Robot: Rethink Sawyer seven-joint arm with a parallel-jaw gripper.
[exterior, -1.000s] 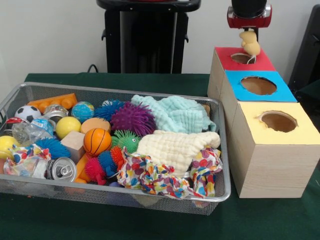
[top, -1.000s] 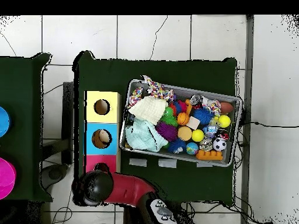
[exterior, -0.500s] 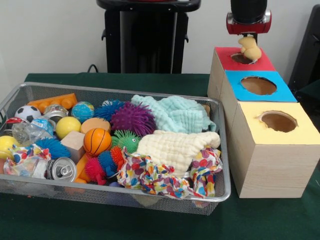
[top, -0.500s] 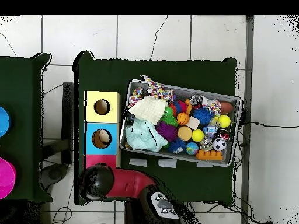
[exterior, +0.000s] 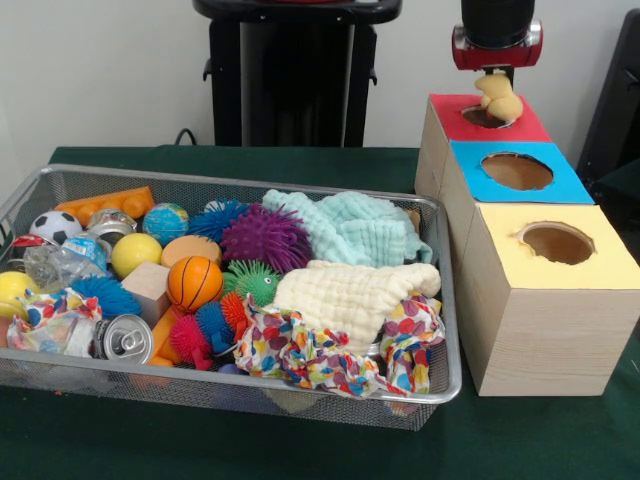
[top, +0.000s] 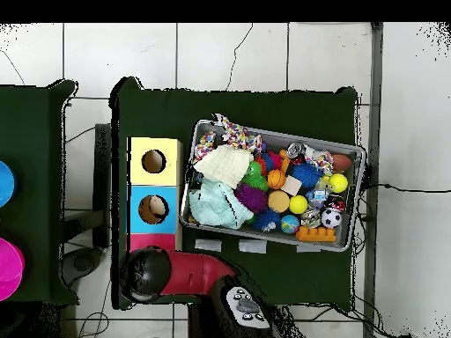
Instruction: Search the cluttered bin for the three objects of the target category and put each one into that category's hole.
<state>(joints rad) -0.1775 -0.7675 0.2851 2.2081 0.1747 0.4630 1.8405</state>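
Directly beneath the gripper (exterior: 497,80), the pale yellow plush (exterior: 499,97) hung pinched by its top over the red-surround hole (exterior: 484,117). You had a light, squashy, floppy toy there; its body would sag, so I'd grip mid-body.

The arm (top: 189,273) reaches out level, its wrist (exterior: 497,30) pointing down at a slant; its fingers' state cannot be told.

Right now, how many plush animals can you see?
1: the pale yellow plush hangs from the gripper just above the red hole. Others may be buried under the cloths in the bin.
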